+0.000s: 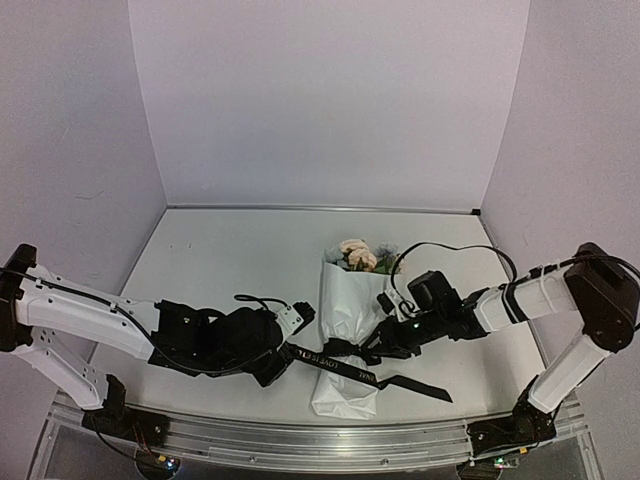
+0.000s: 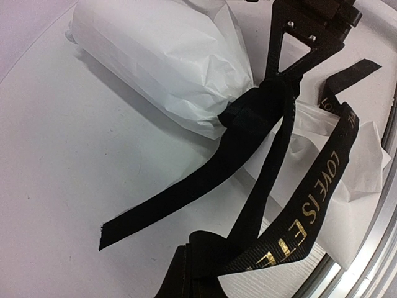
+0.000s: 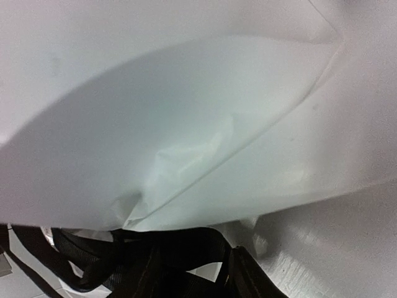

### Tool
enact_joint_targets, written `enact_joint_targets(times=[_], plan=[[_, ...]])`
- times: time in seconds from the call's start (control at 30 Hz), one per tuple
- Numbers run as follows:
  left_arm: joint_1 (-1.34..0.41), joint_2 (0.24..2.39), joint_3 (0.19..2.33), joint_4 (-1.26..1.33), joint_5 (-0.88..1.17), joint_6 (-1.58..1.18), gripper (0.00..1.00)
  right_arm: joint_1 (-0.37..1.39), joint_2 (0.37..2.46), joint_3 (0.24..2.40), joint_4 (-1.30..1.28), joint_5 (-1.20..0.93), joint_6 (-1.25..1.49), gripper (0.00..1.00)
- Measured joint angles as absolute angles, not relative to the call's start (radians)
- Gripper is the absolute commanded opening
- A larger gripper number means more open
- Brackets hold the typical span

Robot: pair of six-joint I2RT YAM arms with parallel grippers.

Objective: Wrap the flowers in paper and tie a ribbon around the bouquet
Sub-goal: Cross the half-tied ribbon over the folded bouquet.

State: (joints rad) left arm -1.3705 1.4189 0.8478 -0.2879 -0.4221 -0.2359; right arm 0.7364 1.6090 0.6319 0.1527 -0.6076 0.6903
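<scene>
The far half of the table lies open, apart from the bouquet lying lengthwise right of centre. At its waist the left gripper and right gripper crowd in from either side, and the ribbon stretches slantwise across the near strip.

The bouquet lies on the table between the left gripper and the right gripper. The flowers sit at its far end. The ribbon encircles its middle. One strand runs left into the left gripper, and another trails right toward the near edge.
</scene>
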Motion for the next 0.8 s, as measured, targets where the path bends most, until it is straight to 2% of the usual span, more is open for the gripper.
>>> enact_joint_targets(times=[0.1, 0.23, 0.37, 0.53, 0.8], plan=[[-1.37, 1.419, 0.848, -0.288, -0.422, -0.236, 0.0, 0.736, 1.567, 0.63, 0.149, -0.614, 0.7, 0.17], [-1.37, 1.42, 0.848, -0.288, -0.422, -0.235, 0.0, 0.736, 1.537, 0.63, 0.127, -0.627, 0.704, 0.0], [-1.37, 1.42, 0.848, -0.287, -0.421, -0.233, 0.0, 0.736, 1.515, 0.632, 0.063, -0.634, 0.694, 0.0], [-1.37, 1.434, 0.855, -0.288, -0.414, -0.206, 0.0, 0.736, 1.443, 0.696, -0.177, -0.618, 0.637, 0.0], [-1.37, 1.517, 0.975, -0.239, -0.361, -0.105, 0.0, 0.736, 1.399, 0.983, -0.582, -0.603, 0.541, 0.0]])
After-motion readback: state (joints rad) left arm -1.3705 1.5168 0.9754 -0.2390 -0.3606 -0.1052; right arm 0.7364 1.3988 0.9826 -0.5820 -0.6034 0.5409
